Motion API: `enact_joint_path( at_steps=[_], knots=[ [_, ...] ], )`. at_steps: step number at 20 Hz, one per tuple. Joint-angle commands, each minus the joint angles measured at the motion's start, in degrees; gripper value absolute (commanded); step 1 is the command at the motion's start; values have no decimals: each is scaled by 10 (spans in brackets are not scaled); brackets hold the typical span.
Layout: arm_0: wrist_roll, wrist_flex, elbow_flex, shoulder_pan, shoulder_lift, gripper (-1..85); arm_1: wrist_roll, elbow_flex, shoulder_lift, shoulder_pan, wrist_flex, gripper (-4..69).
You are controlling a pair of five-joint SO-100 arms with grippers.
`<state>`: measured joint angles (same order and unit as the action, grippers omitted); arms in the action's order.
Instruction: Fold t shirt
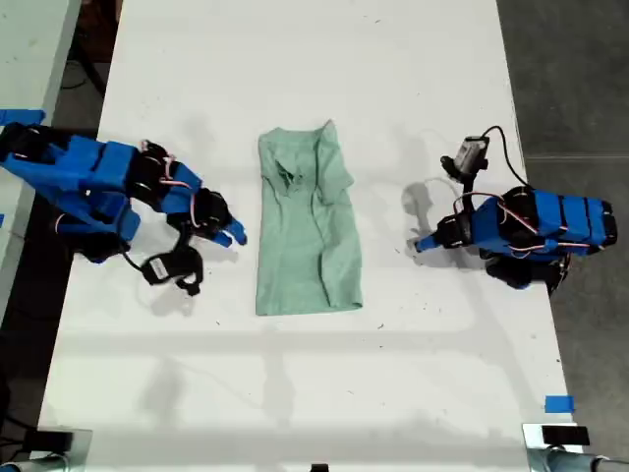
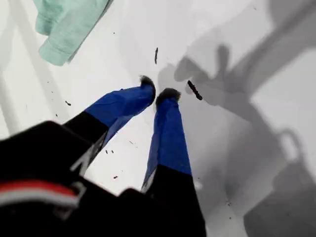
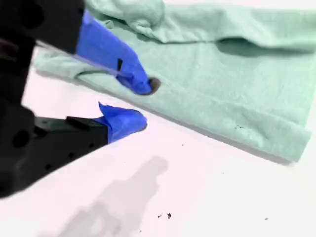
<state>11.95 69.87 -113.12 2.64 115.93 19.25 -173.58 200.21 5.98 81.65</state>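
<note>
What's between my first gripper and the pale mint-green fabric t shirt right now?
Only bare white table with a few dark specks separates my first gripper from the t shirt, in both first wrist and exterior views.

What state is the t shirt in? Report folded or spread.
Folded: the t shirt lies as a long narrow strip on the table, no sleeves spread out.

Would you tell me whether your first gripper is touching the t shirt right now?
Apart. The first wrist view shows bare white table between my first gripper and the t shirt.
</note>
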Motion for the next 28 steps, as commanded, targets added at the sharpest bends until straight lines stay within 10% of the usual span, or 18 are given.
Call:
enact_joint_path(
  at_steps=[1,5,15,21,28],
  knots=[
    [-48,48,295,54,-250,182,7,-27,4,-2,-12,46],
    [37,213,536,94,-490,347,14,-27,4,0,-12,59],
    [60,206,559,88,-550,328,12,-27,4,-4,-12,66],
    [74,163,586,75,-681,0,13,-27,4,-6,-12,66],
    [78,212,596,73,-645,0,13,-27,4,-5,-12,68]
  ],
)
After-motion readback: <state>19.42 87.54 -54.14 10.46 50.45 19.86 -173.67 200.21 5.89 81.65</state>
